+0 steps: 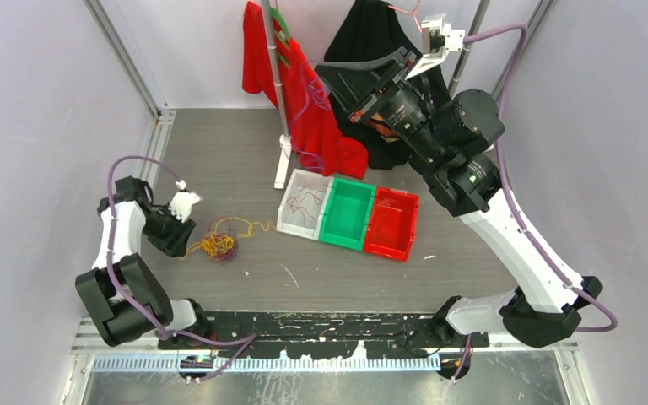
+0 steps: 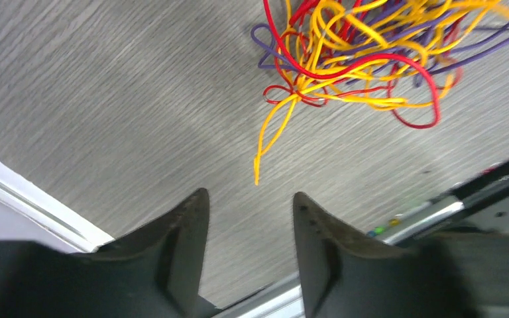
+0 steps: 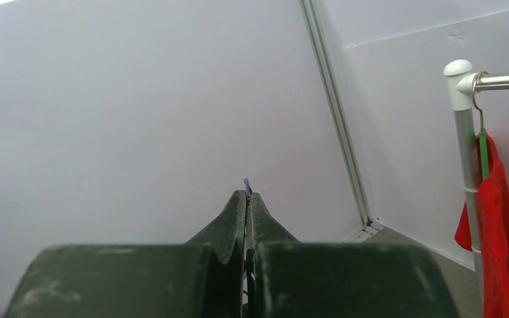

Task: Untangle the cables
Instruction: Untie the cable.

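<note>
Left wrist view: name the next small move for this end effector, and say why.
Probably nudge the left end effector forward and close on the loose yellow end just ahead of its open jaws. That strand trails clear of the tangle, so it looks easiest to draw out; the right end effector, raised, pinches a purple cable.

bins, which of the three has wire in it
The white bin, leftmost: red wire lies inside; the green bin and red bin look empty.

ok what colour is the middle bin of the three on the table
The middle bin is green, clearest in the top external view.
</note>
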You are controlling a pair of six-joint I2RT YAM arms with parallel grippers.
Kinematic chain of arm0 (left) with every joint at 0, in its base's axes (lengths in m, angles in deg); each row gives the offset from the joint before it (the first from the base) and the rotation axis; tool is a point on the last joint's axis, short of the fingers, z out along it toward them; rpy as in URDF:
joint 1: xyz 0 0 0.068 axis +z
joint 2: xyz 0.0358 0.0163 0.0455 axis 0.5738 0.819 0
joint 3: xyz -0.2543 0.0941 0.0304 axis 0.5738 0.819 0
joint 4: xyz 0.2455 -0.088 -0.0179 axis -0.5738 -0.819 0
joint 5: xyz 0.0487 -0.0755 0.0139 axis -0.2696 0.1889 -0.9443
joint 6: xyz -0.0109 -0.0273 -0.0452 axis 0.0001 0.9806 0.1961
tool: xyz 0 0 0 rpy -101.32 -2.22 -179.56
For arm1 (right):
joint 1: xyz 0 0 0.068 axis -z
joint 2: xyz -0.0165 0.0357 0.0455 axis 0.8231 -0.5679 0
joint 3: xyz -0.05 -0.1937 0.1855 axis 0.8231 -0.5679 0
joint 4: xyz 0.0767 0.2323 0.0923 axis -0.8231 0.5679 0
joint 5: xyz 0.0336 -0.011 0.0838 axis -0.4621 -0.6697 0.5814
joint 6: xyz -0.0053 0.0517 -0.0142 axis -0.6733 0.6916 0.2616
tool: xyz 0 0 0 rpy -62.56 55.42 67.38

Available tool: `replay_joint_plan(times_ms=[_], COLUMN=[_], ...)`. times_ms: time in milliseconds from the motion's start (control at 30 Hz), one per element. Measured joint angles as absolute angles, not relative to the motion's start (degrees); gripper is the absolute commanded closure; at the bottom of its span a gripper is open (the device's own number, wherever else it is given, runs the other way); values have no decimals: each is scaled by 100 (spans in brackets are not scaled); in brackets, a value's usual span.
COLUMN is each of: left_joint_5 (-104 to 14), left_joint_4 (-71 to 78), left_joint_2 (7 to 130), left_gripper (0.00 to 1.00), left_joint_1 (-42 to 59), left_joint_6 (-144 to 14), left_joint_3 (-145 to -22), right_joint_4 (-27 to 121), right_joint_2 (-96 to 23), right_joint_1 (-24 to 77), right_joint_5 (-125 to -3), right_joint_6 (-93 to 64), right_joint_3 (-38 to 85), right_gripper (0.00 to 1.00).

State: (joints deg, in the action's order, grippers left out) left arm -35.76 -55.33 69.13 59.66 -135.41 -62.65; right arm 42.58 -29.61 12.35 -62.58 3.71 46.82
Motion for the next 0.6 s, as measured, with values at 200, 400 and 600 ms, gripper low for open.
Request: replay_joint_plan(times_ms=[200, 400, 600], left_joint_5=[-2916, -2350, -2007], left_joint_4=[-6469, -7103, -7404], left_joint_2=[6885, 6804, 6804], left_gripper=[6, 1, 1], left_joint_1=[6043, 6043, 5874], left_joint_6=[-13550, -13399, -13069], left_joint_3=[-7080, -7716, -8169], right_joint_4=[4392, 4612, 4868], right_joint_2=[-2963, -2963, -2869], right_joint_1=[1235, 1239, 1239], right_joint_5=[-6171, -6177, -6361], right_joint_6=[539, 450, 141], right_joint_3=[4708, 4739, 4590], right_gripper=[99, 99, 99])
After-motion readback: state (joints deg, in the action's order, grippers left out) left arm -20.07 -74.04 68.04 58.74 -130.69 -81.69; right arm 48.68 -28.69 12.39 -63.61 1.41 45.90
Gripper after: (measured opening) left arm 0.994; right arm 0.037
